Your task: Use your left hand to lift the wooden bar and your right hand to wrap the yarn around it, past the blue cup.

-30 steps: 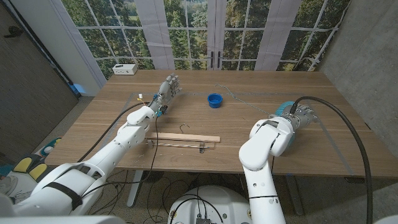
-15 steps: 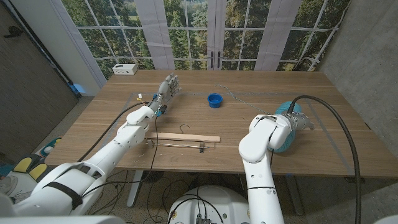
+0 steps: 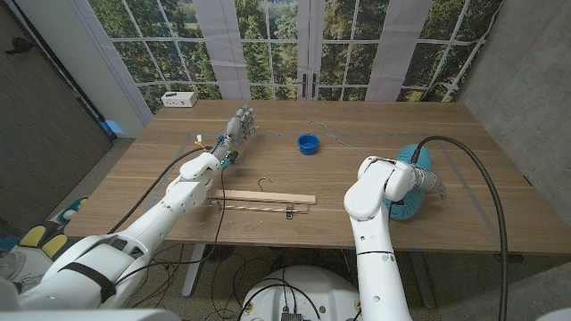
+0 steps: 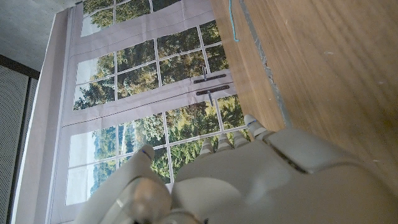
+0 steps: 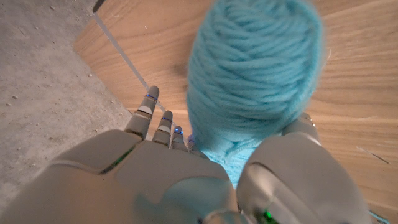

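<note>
Starting to close on the yarn point(image 3: 408, 183) with my right robot hand point(image 3: 425, 181); left robot hand point(image 3: 239, 127) open above the worktop point(image 3: 357, 160), beyond the bar point(image 3: 264, 198).

The wooden hanger point(image 3: 264, 200) lies near the table's point(image 3: 161, 178) front edge. The cup point(image 3: 308, 143) stands behind it, the yarn ball point(image 3: 409, 205) to its right.

Turquoise yarn ball point(image 5: 255, 74), blue cup point(image 3: 308, 144) — pale wooden bar point(image 3: 264, 198), brown table point(image 3: 357, 178)
</note>
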